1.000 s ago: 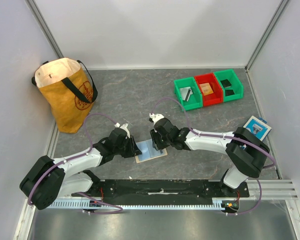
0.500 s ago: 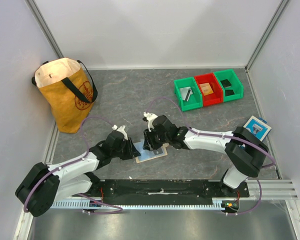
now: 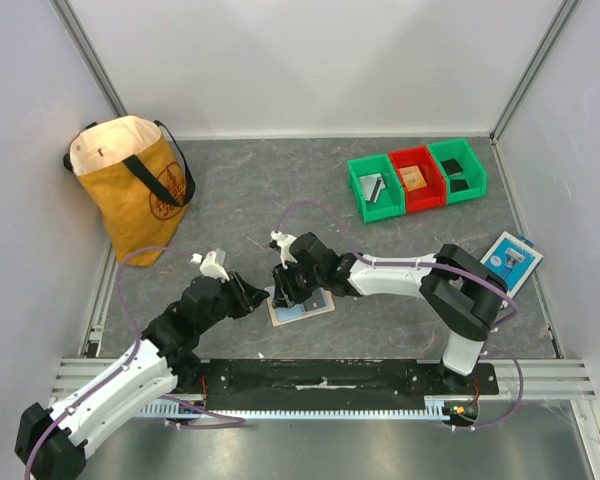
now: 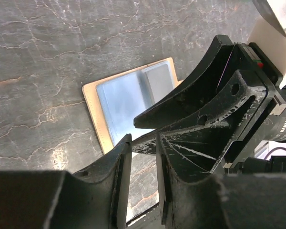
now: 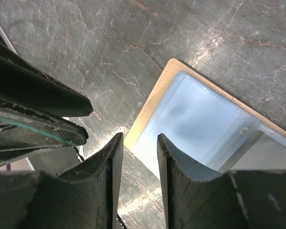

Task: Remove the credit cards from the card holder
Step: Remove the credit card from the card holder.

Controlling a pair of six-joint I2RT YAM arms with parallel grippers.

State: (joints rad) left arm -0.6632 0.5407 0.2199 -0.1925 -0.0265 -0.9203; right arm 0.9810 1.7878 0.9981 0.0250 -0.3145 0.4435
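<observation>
Flat tan card holder [image 4: 128, 102] (glossy pale-blue lining) on veined grey tabletop [image 4: 38, 57]

the only legible text is "damiao", on a black motor housing [image 4: 282, 125].

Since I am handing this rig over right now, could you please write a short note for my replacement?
Left end effector: jaws slightly apart, nothing seen held, beside the card holder.
Right end effector: jaws slightly apart, nothing held, over the holder's edge.
Holder lies open, blue inside up.
Done: holder opened. Left: one credit card sits in its pocket; none seen out.
</observation>
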